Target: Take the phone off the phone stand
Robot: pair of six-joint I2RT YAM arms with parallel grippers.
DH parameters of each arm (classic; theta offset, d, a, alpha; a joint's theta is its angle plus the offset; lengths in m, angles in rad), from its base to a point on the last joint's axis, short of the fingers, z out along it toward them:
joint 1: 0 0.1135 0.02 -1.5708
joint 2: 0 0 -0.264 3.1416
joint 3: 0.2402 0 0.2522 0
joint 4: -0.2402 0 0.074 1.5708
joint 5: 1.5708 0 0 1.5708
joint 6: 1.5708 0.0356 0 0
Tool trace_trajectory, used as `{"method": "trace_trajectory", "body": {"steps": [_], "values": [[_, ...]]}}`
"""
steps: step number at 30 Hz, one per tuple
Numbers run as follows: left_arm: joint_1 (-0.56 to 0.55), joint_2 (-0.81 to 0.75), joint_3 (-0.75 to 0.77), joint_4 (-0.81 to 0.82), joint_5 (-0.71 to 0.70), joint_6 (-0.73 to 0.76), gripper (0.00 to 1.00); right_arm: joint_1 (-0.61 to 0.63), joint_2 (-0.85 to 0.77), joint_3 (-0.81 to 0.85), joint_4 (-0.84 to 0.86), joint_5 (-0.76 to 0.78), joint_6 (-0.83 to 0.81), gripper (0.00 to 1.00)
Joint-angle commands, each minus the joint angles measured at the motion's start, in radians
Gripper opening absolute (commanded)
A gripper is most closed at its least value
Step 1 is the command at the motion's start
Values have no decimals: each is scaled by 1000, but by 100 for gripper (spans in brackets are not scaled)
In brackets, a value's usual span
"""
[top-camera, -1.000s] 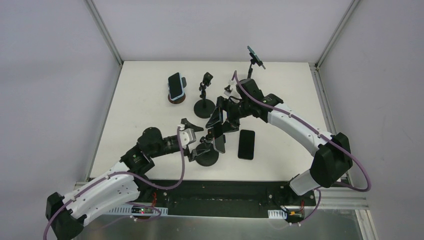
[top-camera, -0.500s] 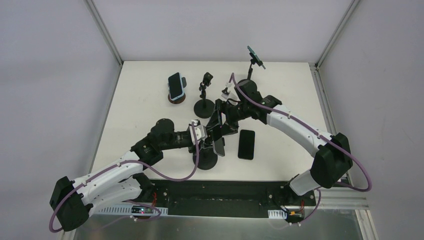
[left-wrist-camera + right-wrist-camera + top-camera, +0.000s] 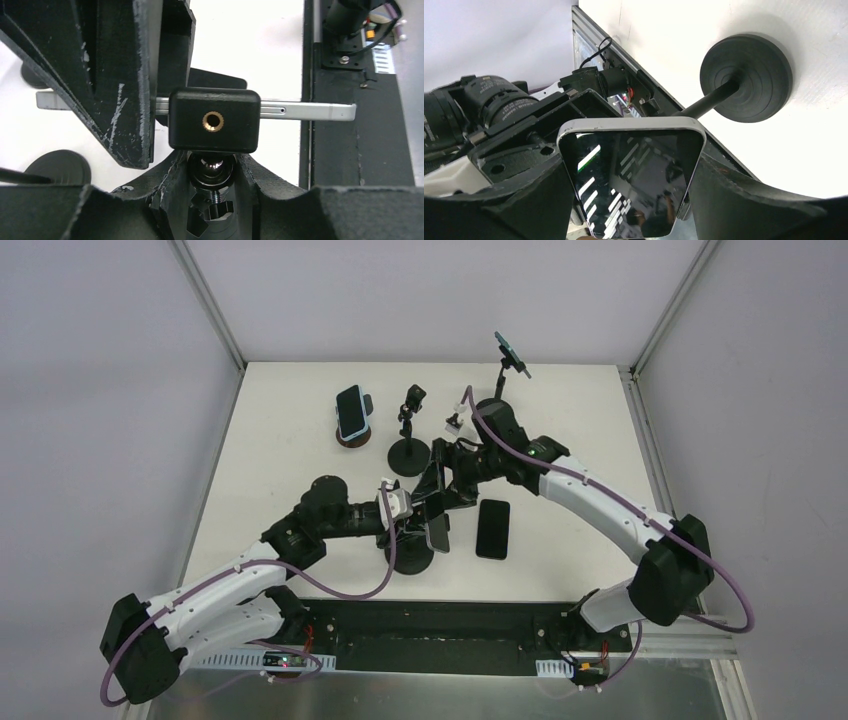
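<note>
A dark phone (image 3: 436, 520) with a silver rim is clamped in the black phone stand (image 3: 413, 556) near the table's front middle. My right gripper (image 3: 441, 483) is shut on the phone (image 3: 631, 185), one finger pressed on each long edge. The stand's round base (image 3: 746, 77) and rod show behind it. My left gripper (image 3: 403, 512) comes in from the left and is shut on the stand's ball joint (image 3: 212, 169), just under the clamp block (image 3: 214, 120). The phone's silver edge (image 3: 305, 111) runs across behind that block. The left gripper (image 3: 212, 177) hides the lower stem.
A second black phone (image 3: 492, 528) lies flat just right of the stand. At the back stand a phone on a brown-based holder (image 3: 351, 412), an empty black stand (image 3: 408, 435) and a tall stand with a teal phone (image 3: 511, 352). The table's front rail (image 3: 460, 620) is close.
My left gripper has moved right to the stand's neck and closed on the ball joint. The right gripper has kept its hold on the phone, shifting only slightly.
</note>
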Motion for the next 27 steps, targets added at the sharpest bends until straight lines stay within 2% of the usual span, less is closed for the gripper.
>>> {"method": "trace_trajectory", "body": {"steps": [1,8,15,22,27], "values": [[37,2,29,61,136,-87,0,17,-173,-56,165,67,-63,1],[47,3,42,63,225,-110,0,49,-324,-237,418,62,-326,0],[46,-2,50,63,249,-119,0,56,-349,-238,458,-35,-467,0],[47,-14,26,76,272,-130,0,70,-423,-407,837,-110,-550,0],[48,-9,9,115,288,-145,0,87,-454,-448,839,-166,-698,0]]}}
